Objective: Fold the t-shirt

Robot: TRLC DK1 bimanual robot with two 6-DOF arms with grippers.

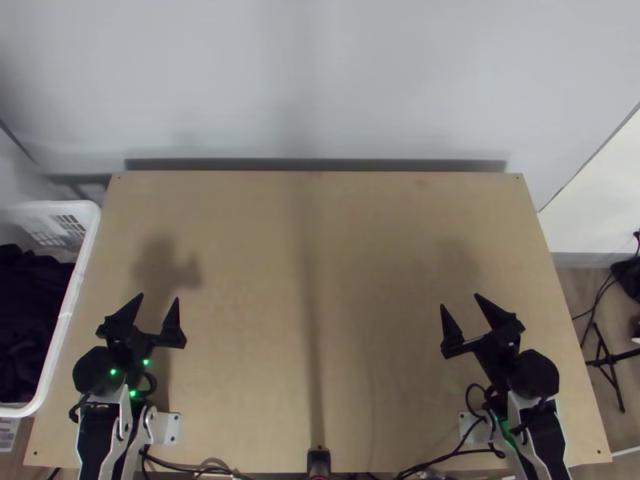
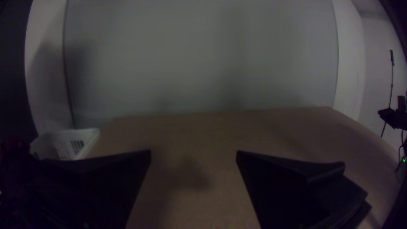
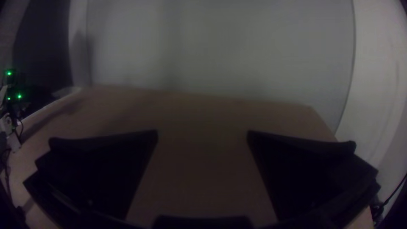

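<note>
The white basket (image 1: 91, 228) stands at the left edge of the wooden worktop (image 1: 384, 240). Dark cloth (image 1: 30, 304) lies bunched inside the basket; whether this is the t-shirt, or holds it, I cannot tell.

The left gripper (image 1: 159, 298) is over the worktop, near the basket, just to the right of its near part. Its fingers (image 1: 171, 324) are spread, with bare worktop seen between them, and they point away from the arm's base. The left wrist view shows the same wide gap, with the basket beyond one finger.

The right gripper (image 1: 460, 300) is well apart from the basket, across the worktop to the right. Its fingers are spread too, with nothing between them, the tips angled slightly toward the basket's side.

Well to the right of the basket and nearer the arms' bases, a small black device (image 1: 318, 462) sits at the worktop's near edge, between the two arms.
</note>
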